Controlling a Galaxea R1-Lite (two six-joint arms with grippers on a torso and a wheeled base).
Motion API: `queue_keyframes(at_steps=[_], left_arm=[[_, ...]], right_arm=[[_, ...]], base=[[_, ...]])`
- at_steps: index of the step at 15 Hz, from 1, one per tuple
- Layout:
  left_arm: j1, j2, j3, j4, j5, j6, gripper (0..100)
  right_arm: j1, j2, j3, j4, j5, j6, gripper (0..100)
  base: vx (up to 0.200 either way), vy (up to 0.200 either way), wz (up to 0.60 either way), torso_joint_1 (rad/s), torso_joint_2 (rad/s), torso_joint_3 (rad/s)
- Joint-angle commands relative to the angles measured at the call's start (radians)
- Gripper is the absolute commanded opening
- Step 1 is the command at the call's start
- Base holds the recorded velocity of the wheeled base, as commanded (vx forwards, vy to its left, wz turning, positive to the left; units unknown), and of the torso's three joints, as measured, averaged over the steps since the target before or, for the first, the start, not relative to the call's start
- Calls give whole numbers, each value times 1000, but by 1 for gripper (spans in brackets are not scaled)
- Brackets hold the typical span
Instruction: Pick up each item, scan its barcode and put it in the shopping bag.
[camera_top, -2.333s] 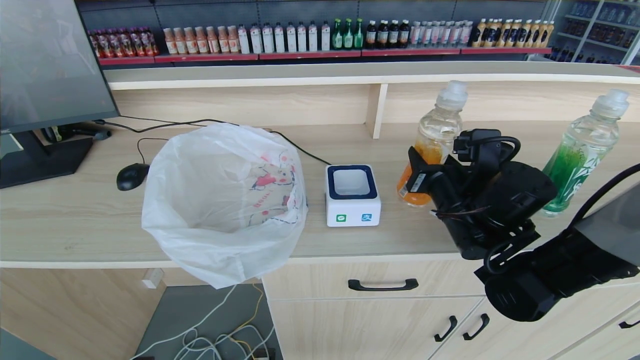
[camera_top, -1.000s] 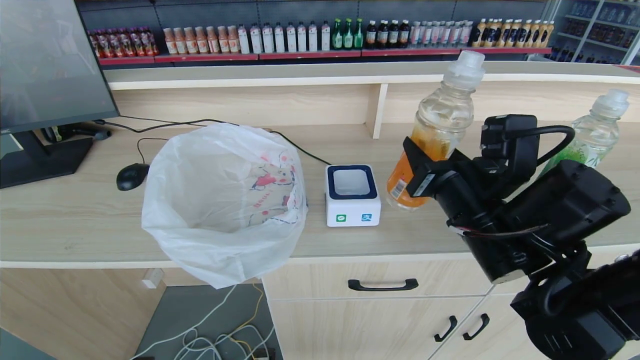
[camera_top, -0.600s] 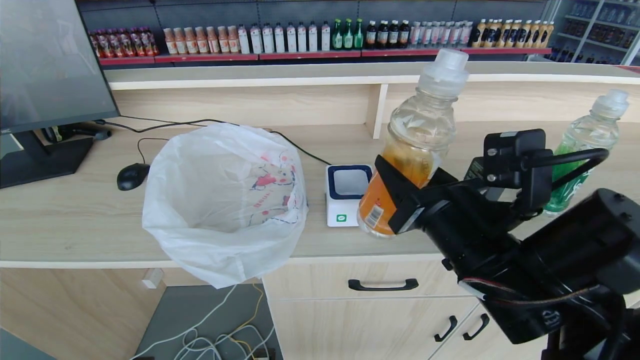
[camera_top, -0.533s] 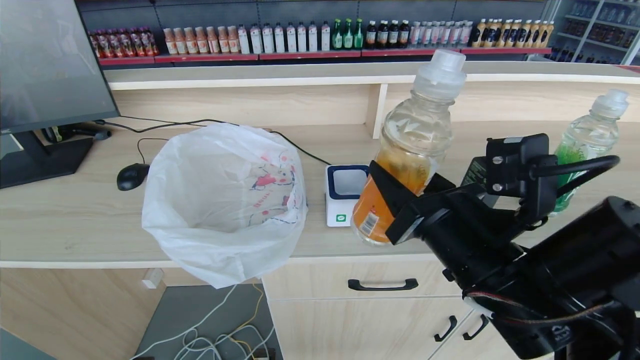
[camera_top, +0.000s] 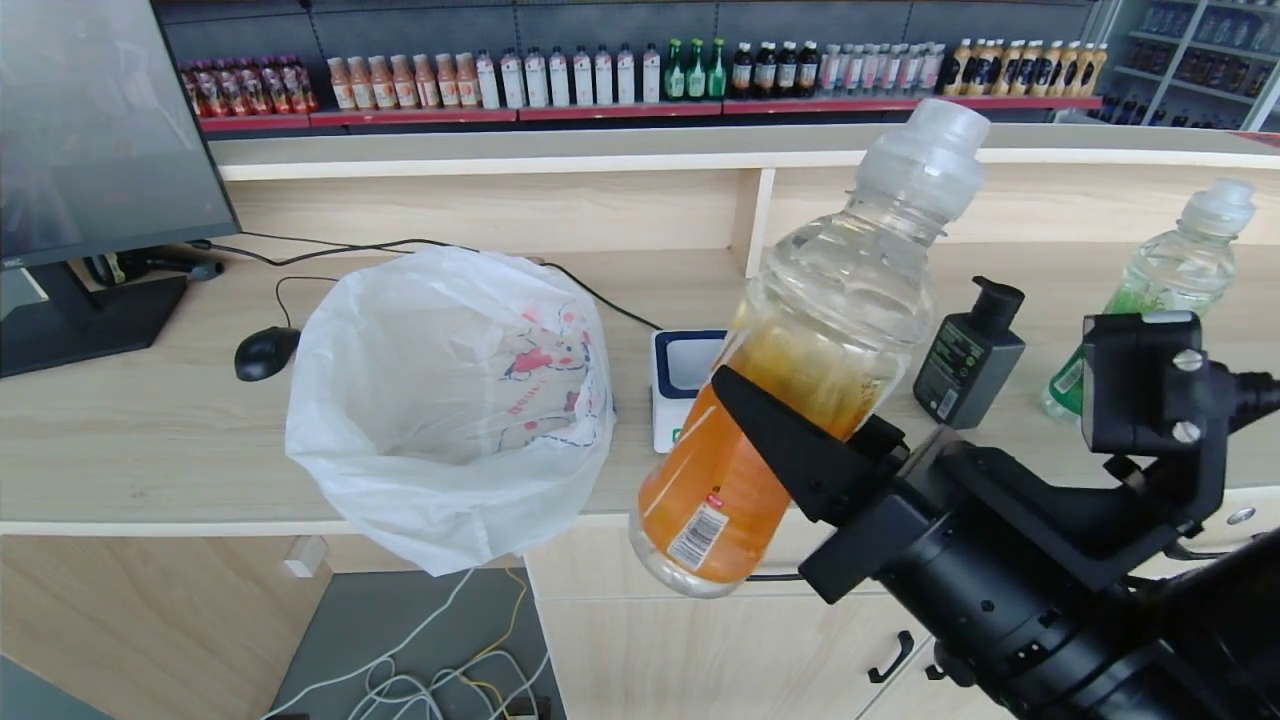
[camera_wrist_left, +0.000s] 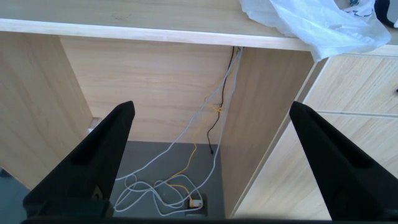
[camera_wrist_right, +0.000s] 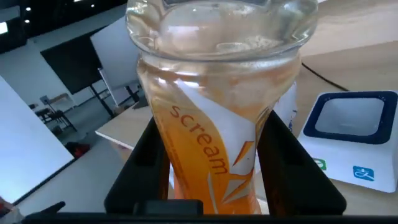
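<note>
Looking across a pale wooden table (camera_top: 130, 440), we see a raised ledge along its far side and, behind that, a shelf (camera_top: 600, 75) lined with drinks. A dark monitor (camera_top: 90, 130) stands at the table's left end with a mouse (camera_top: 265, 352) near it. An open white bag (camera_top: 440, 400) sits at the front edge and sags over it. Just to its right is the small white scanner (camera_top: 685, 370), window up. Farther right stand a dark pump bottle (camera_top: 968, 355) and, beyond it, a green bottle (camera_top: 1170, 290). Drawers fill the front below the table, and cables (camera_top: 420, 680) lie on the floor.

The right fingers (camera_top: 780, 440) are clamped on the orange bottle (camera_top: 800, 370) at mid-body, one black finger on each side, as the right wrist view shows (camera_wrist_right: 143, 162). The bottle is off the table and tilted, cap up and to the right. Its base hangs in front of the scanner, over the table's front edge, with the barcode low on the side towards us.

The left fingers (camera_wrist_left: 99, 162) are spread wide apart and hold nothing. They are short of the table's front edge, before the open space under it.
</note>
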Motion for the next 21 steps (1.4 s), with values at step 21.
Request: queue_keyframes(at_steps=[21], left_arm=[[0,0,0,0,0,0,100]], right_arm=[[100,-49,-107,36,81,417,0]], base=[[0,0,0,0,0,0]])
